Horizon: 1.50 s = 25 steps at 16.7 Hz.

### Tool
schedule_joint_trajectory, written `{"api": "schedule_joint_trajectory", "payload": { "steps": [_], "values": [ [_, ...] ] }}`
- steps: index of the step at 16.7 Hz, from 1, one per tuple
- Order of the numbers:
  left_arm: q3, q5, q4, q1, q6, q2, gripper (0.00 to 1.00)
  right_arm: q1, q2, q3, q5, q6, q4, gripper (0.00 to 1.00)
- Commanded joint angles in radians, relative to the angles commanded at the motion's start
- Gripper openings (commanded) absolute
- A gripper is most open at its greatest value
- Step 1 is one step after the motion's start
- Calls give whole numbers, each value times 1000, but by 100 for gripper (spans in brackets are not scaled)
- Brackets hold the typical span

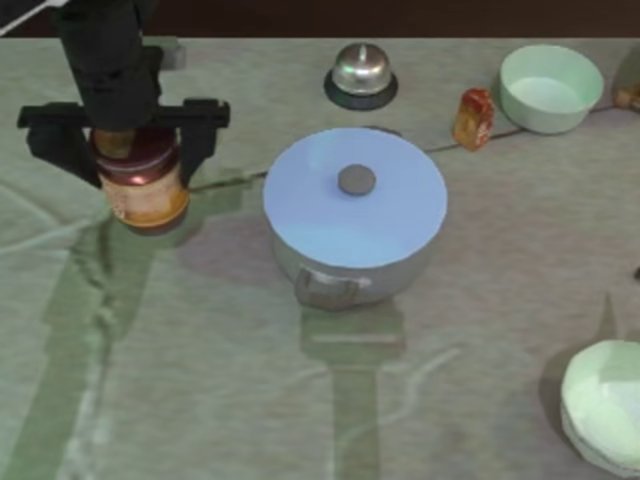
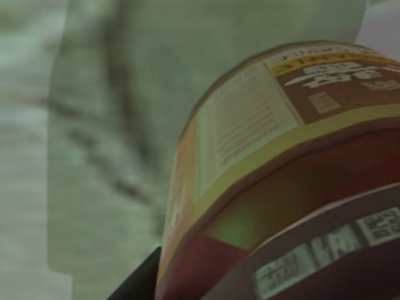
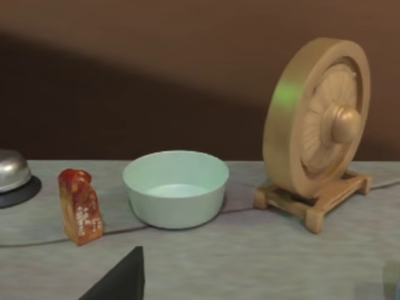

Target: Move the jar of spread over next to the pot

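From the top view: left gripper (image 1: 135, 135) clamped on the jar of spread (image 1: 143, 180) near the table's (image 1: 200, 400) far left corner, black fingers astride the dark brown lid and upper glass, jar well apart from the pot (image 1: 352, 210) at the table's middle. Likely not yet beside the pot; whether lifted or resting on the surface, impossible to tell. Risks on the way over: sliding out of a grip taken so high on smooth glass, or knocking the pot's pale blue lid or side handle if brought in too low or too close. Silver bell (image 1: 361, 70), small red-orange stone seal (image 1: 473, 118) and pale green bowl (image 1: 551, 87) along the far edge, out of the probable path; a pale rounded object (image 1: 605, 405) at the near right corner. From the left wrist view: orange-yellow label and dark contents filling the frame, jar tilted across it, a black finger edge just beneath; tipping on release possible if set down askew. From the right wrist view: right gripper barely seen, finger state impossible to tell; seal, bowl and a wooden wheel (image 3: 319, 125) on its stand ahead, right arm parked toward the right edge.
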Motion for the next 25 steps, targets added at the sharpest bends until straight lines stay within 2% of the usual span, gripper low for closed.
{"api": "schedule_joint_trajectory", "payload": {
  "steps": [7,13,18,25],
  "values": [
    [-5,0,6,-8,-32,3,0,0,0,0,0,0,0,100],
    [-131,0,169,-8,-32,36,0,0,0,0,0,0,0,100],
    [-144,0,183,-8,-31,41,0,0,0,0,0,0,0,100],
    [-144,0,183,-8,-31,41,53,0,0,0,0,0,0,100]
  ]
}}
